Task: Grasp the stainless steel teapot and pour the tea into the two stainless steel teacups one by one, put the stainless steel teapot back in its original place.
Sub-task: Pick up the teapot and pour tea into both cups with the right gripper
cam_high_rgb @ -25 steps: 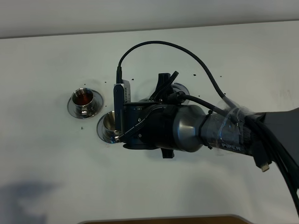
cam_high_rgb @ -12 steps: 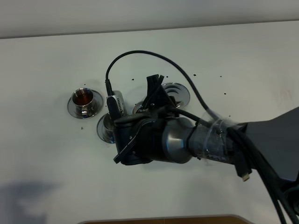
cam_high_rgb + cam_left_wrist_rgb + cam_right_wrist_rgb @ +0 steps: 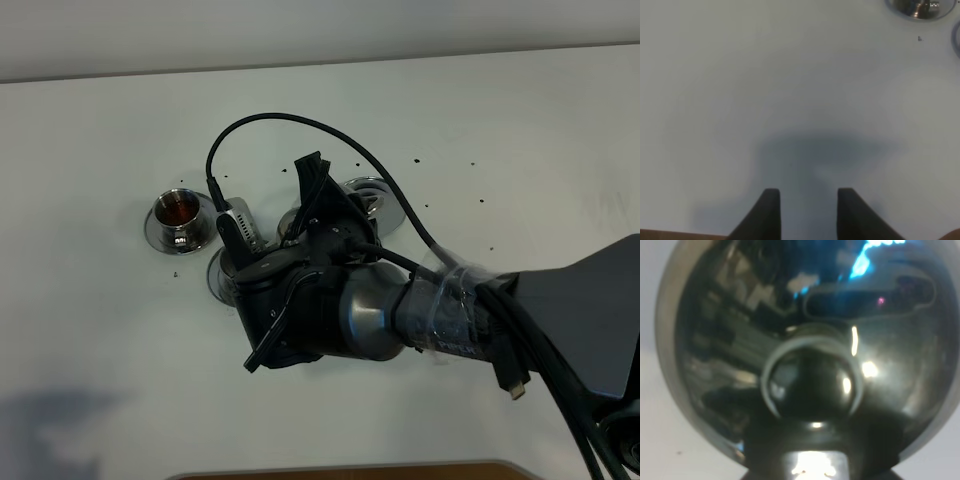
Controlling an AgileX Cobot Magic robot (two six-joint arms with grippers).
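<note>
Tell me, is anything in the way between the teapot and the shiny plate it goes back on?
Nothing visible does. The stainless steel teapot is held up near its round saucer, and nothing shows on that saucer. The right arm hides part of the saucer and the gap, so I cannot check it all.

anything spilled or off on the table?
Yes: small dark specks are scattered across the white table, possibly tea splashes, though the pictures can't confirm that. The filled teacup sits upright.
</note>
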